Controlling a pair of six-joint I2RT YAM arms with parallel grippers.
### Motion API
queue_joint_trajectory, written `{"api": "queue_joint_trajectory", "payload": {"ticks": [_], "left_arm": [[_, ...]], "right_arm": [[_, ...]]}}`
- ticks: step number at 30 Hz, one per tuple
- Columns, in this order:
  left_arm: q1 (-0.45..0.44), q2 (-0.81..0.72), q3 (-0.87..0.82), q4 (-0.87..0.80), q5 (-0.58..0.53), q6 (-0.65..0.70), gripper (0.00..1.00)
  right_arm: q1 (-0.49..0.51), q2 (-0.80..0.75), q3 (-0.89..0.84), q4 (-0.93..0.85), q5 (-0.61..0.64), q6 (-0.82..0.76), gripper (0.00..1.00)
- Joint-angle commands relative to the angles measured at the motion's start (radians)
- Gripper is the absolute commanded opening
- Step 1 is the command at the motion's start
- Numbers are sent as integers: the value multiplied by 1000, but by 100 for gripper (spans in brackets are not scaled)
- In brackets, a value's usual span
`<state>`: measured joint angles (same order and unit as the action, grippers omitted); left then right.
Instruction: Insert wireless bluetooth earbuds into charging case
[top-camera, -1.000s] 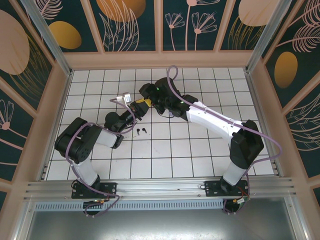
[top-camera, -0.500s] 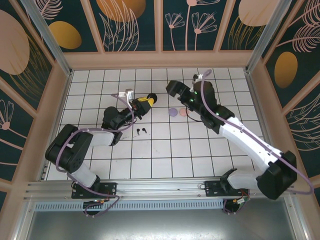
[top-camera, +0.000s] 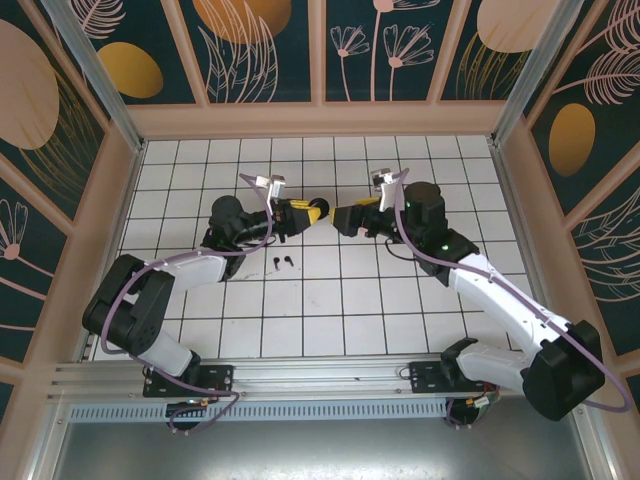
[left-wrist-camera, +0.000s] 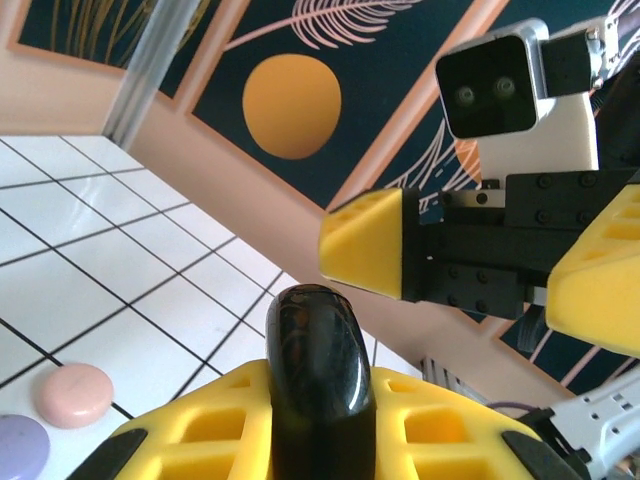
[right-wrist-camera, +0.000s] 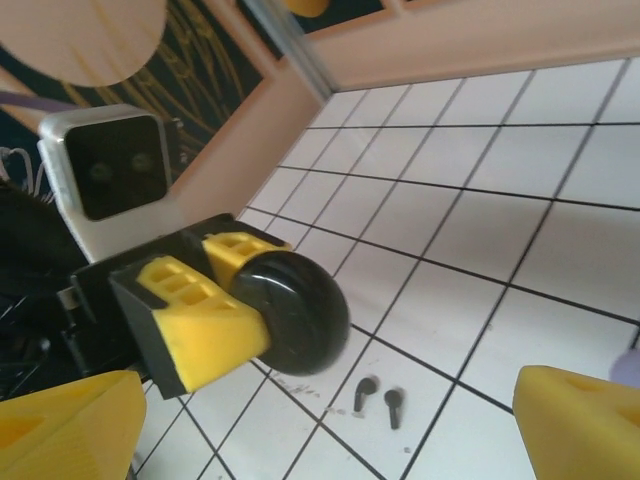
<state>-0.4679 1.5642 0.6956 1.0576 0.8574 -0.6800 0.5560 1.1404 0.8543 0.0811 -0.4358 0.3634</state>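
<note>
My left gripper (top-camera: 308, 213) is shut on a glossy black round charging case (left-wrist-camera: 315, 340), held on edge between its yellow fingers (left-wrist-camera: 190, 435) above the tiles. The case (right-wrist-camera: 290, 310) also shows in the right wrist view, in the left gripper (right-wrist-camera: 245, 300). My right gripper (top-camera: 340, 220) faces it from the right, a short gap away, open wide with nothing between its fingers (right-wrist-camera: 60, 430). In the left wrist view the right gripper (left-wrist-camera: 480, 265) hangs just beyond the case. Two black earbuds (top-camera: 282, 262) lie side by side on the floor below the case (right-wrist-camera: 378, 398).
A pale pink round case (left-wrist-camera: 73, 393) and a lilac one (left-wrist-camera: 15, 450) lie on the white tiled floor (top-camera: 330, 300) under the grippers. Patterned walls (top-camera: 320, 50) enclose the floor on three sides. An aluminium rail (top-camera: 320, 375) runs along the near edge.
The right arm pulled back from over the left gripper, swung right, then turned to face the case. The left gripper carried the case rightwards.
</note>
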Motion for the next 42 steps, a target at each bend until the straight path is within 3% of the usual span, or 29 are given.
{"api": "queue_joint_trajectory", "payload": {"ticks": [1,12,23,32,42], "left_arm": [[-3,-38,27,-21,69,19,0],[-3,-45,51,-47,110,26,0],[-3,-68,50,-47,158,23,0],[-3,-110,43,-68,166,35,0],[-3,-98,42,-64,145,44,0]], "right_arm": [[-4,23,-5,75,-78,-35,94],[-4,83,19,103,-112,-21,89],[-3,151,30,113,-38,-14,81],[-95,171,-46,180,-32,36,75],[-96,40,-83,152,-146,45,75]]}}
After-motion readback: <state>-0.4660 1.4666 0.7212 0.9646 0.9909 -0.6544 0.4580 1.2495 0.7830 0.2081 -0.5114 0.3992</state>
